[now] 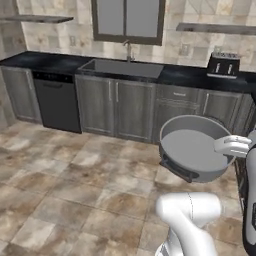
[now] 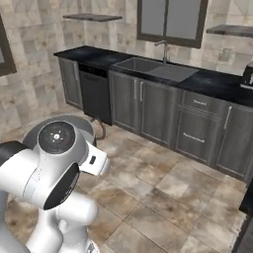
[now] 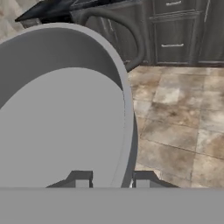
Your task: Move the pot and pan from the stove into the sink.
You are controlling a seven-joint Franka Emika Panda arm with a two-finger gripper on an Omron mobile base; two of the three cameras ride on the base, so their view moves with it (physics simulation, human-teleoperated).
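The pot [image 3: 61,113] hangs over the floor with its rim clamped between the jaws of the gripper [image 3: 108,180], so keep it level while carrying toward the sink [image 1: 122,67], far ahead.

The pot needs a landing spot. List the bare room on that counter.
The sink basin looks bare, faucet behind it. Counter left of the sink, above the dishwasher, is bare. So is the stretch between sink and toaster. The pincer grips the pot by its rim.
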